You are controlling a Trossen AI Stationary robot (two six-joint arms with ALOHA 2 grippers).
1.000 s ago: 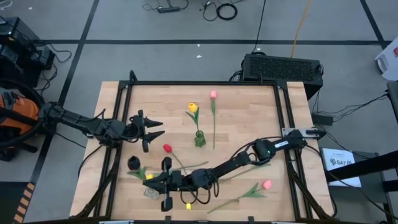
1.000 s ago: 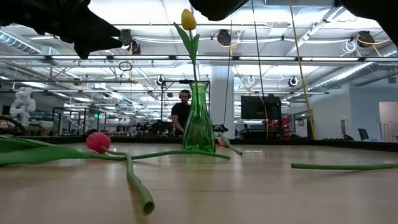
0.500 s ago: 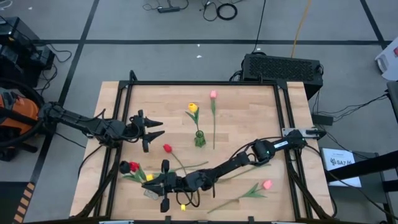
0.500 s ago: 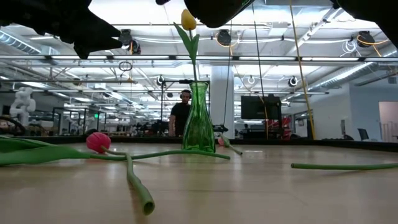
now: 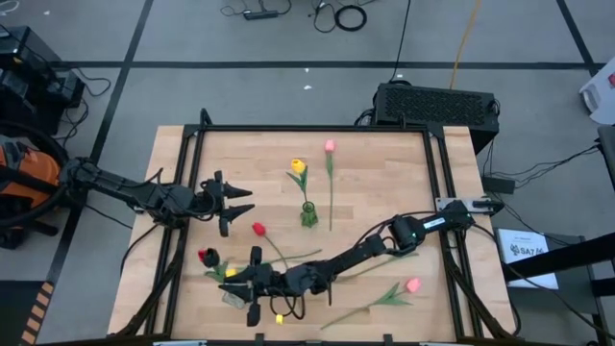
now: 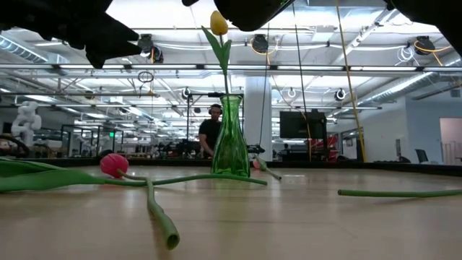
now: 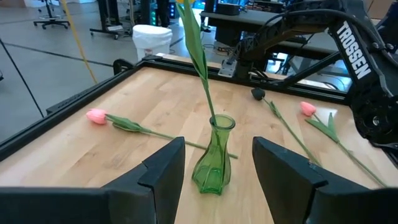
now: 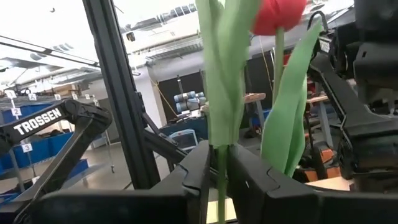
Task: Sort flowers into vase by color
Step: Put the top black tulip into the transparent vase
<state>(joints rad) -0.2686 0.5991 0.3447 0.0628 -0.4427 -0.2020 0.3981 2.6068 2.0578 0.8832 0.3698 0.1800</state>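
One black tulip [image 8: 278, 15] stands between your right gripper's [image 8: 217, 163] fingers, stem pinched in a narrow gap; your left gripper [image 7: 214, 165] waits open facing the vase [image 7: 214, 155].

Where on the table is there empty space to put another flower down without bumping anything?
The table's far left corner, behind the left gripper, is bare wood. So is the far right part, right of the pink tulip. The near left is crowded: the right gripper, red and black flowers, and a red tulip. The green vase holds the middle.
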